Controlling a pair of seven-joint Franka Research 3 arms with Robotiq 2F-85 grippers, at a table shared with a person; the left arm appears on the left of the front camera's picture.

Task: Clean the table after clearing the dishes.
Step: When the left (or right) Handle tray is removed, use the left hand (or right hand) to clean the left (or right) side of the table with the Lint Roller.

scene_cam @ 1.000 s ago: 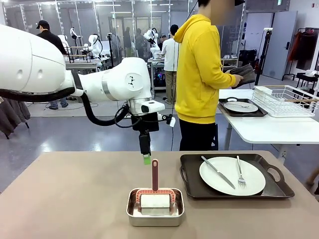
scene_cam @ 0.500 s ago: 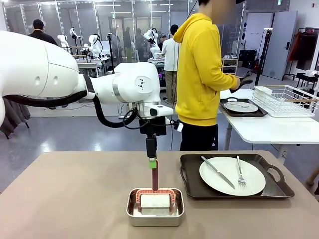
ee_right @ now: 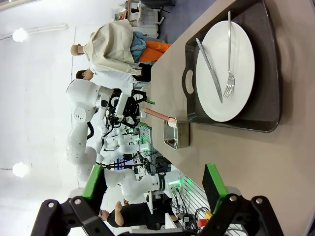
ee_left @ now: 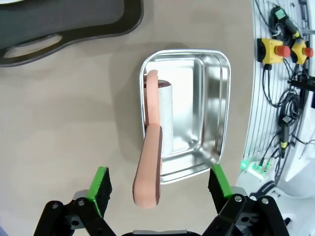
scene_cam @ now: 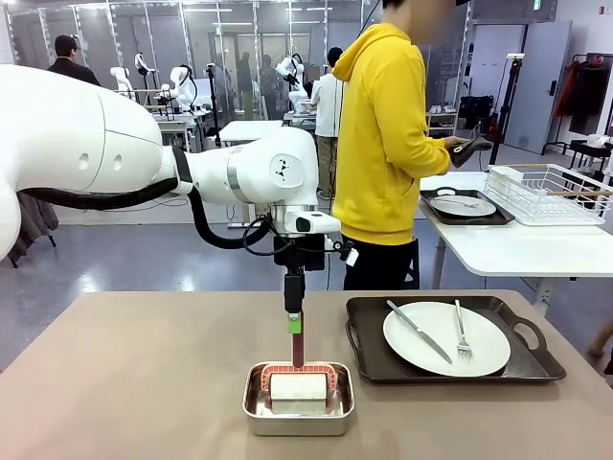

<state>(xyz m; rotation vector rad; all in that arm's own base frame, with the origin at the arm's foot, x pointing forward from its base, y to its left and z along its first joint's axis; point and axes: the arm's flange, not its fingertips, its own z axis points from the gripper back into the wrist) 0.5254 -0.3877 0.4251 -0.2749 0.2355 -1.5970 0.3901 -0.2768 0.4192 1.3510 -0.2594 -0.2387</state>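
Observation:
On the taupe-brown table, a dark tray carries a white plate with a knife and a fork. A second tray with a plate sits on the white side table. My left gripper points straight down, open. In the left wrist view its fingers stand on either side of the tip of a reddish-brown handle, without touching it. The handle belongs to a white cleaning tool standing in a steel pan. My right gripper is open and empty, well away from the plate.
A person in a yellow hoodie stands at the white side table holding something dark, next to a wire rack. The tray's corner lies near the pan. A panel with cables and emergency buttons lies along the table's near edge.
My left gripper moved right and down until its open fingers came around the top of the tool's handle. The person's hands shifted at the side table.

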